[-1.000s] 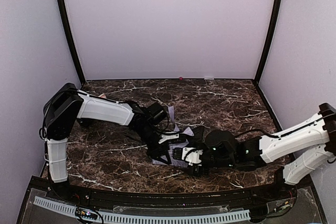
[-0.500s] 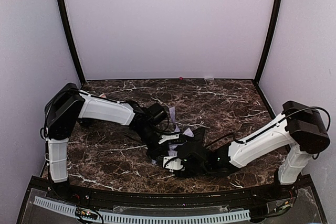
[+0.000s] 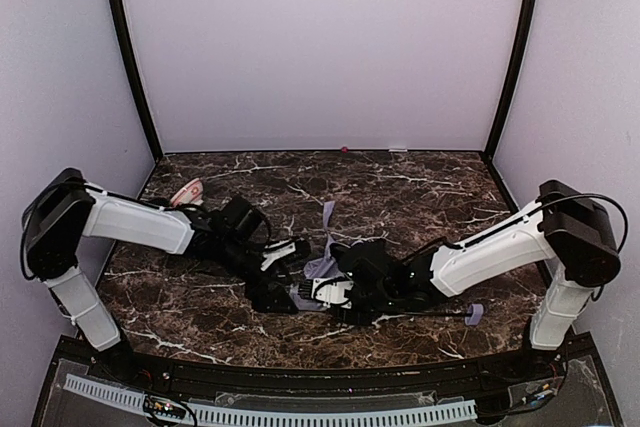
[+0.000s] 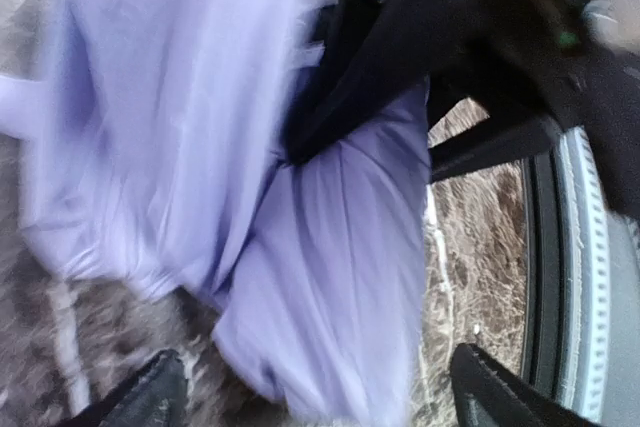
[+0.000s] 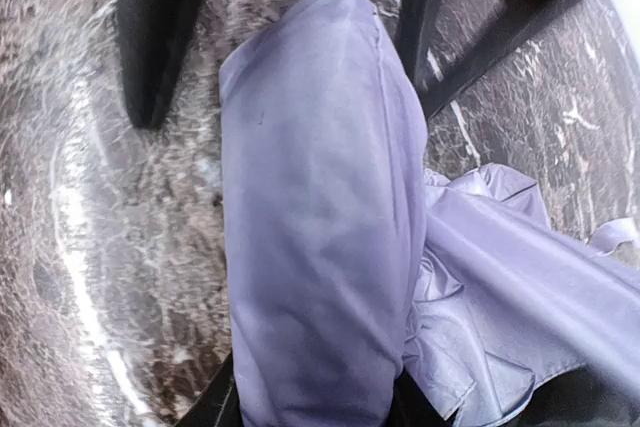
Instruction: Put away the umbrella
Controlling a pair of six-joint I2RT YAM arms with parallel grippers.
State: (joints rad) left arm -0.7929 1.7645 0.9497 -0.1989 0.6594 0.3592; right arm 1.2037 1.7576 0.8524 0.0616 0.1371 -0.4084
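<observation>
Umbrella (image 3: 320,265) lies on table (image 3: 420,187), centre, near front edge. Left gripper (image 3: 288,277) just left of it, fingers spread wide. Right gripper (image 3: 332,297) on its right, canopy fold caught between the fingers. Handle (image 3: 474,314) toward front right corner. Bowl (image 3: 188,191) near left edge, behind left arm.

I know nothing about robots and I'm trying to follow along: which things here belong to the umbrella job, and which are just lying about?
Part of the job:
the umbrella
the right tool, closed on its fabric
the left tool, open, facing it

Just lying about:
the red-patterned bowl
the small pink object at the back edge of the table
</observation>
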